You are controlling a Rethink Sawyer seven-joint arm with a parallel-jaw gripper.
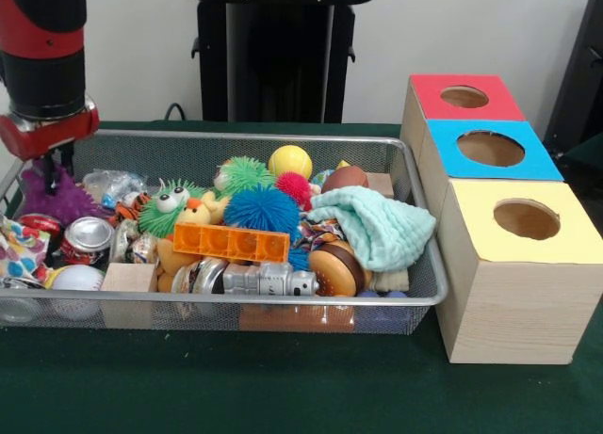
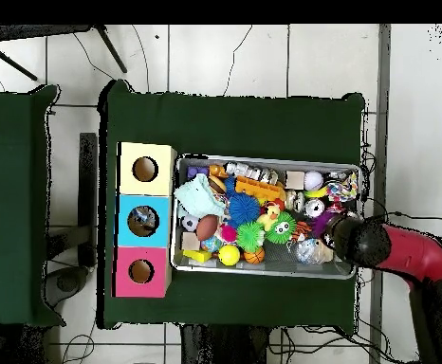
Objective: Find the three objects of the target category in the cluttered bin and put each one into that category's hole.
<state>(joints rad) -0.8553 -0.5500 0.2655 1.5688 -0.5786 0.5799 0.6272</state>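
The wire mesh bin is packed with toys. Among them are a yellow ball, a green spiky ball, a blue spiky ball, an orange brick, a teal cloth and a soda can. My gripper hangs over the bin's left end in the front view, its fingers closed on a purple fuzzy toy. In the overhead view the arm covers the bin's right end and hides the gripper.
Three wooden boxes with round holes stand in a row beside the bin: a red-topped box, a blue-topped box and a yellow-topped box. Green cloth covers the table.
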